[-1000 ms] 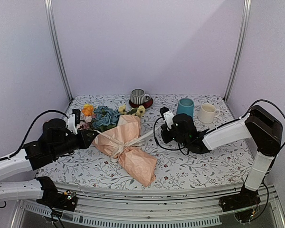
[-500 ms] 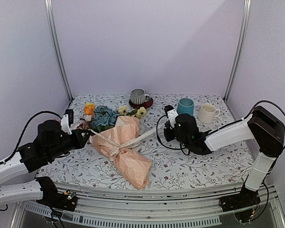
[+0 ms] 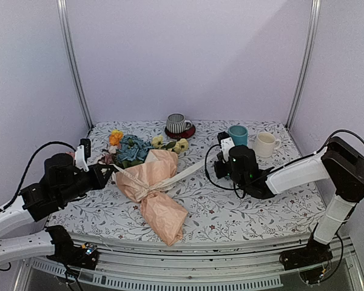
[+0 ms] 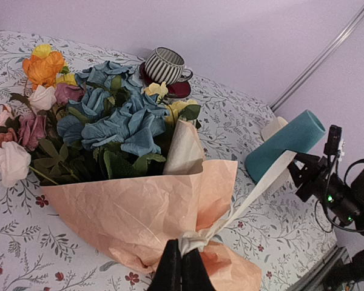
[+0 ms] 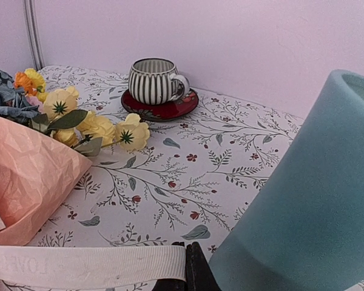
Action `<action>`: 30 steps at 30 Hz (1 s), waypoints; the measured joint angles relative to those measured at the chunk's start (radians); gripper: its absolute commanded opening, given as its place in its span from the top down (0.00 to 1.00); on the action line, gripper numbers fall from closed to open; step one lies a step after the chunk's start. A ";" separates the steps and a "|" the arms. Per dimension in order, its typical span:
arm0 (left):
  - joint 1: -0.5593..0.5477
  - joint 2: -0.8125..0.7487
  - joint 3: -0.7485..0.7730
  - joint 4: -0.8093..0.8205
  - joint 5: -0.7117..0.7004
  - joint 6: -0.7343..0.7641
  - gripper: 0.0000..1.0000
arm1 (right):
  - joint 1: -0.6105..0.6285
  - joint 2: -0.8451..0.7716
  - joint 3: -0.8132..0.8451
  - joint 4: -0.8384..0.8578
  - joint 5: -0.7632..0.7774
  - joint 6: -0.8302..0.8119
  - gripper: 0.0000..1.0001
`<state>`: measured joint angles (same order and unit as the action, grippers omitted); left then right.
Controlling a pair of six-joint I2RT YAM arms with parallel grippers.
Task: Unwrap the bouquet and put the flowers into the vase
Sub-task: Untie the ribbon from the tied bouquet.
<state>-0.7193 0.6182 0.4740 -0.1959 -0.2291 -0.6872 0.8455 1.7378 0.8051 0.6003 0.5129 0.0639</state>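
Across mid-frame in the top view, the ribbon (image 3: 188,172) runs taut between left fingers (image 4: 170,270) and right fingers (image 5: 196,273), each clamped on one end. The bouquet (image 3: 153,188) lies between them, blooms toward upper left, crossing that line

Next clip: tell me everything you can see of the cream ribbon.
The ribbon is a flat cream woven band with faint lettering, knotted round the peach paper waist of the bouquet. One tail runs taut to the right, pinched in the shut right gripper. The shut left gripper pinches the end of the other tail.
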 measured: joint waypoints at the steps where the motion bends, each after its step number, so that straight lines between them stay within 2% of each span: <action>1: 0.000 0.007 0.000 0.000 0.002 0.003 1.00 | -0.003 -0.004 -0.002 0.000 0.003 0.002 0.98; 8: 0.001 0.084 0.050 0.003 0.023 0.043 1.00 | -0.018 -0.040 -0.027 0.014 0.017 0.009 0.98; 30: 0.002 0.297 0.416 0.001 0.087 0.230 1.00 | -0.051 -0.060 -0.063 0.029 0.022 0.046 0.98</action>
<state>-0.7174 0.9150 0.8898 -0.1947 -0.1417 -0.4568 0.7948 1.6775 0.7422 0.6289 0.5346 0.1101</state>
